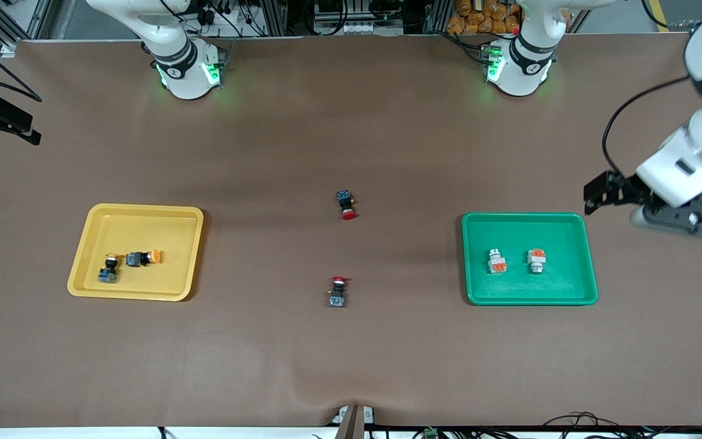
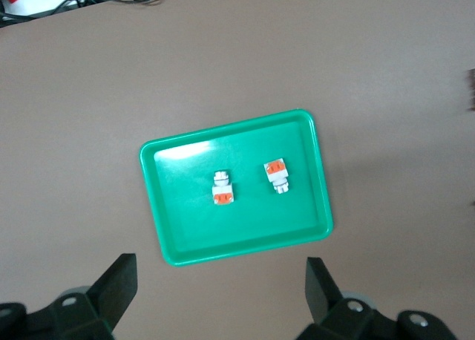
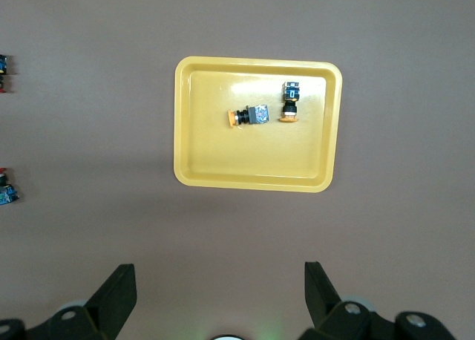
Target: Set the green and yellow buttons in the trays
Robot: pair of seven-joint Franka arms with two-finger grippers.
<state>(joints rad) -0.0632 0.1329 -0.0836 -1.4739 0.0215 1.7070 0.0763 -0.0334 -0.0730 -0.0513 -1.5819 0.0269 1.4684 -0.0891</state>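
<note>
Yellow-capped switches [image 1: 127,262] lie in the shallow yellow plastic tray [image 1: 83,256]; silver-white switches [image 1: 515,261] lie in the green tray [image 1: 470,256]. Sorting appears incomplete. Both hands, left hand [image 2: 219,292] and right hand [image 3: 219,292], are spread apart, empty, and raised.

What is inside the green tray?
Inside the green tray lie two silver-white switches with orange blocks, side by side and apart. Nothing covers them. The left hand is up beside the tray, open and empty.
</note>
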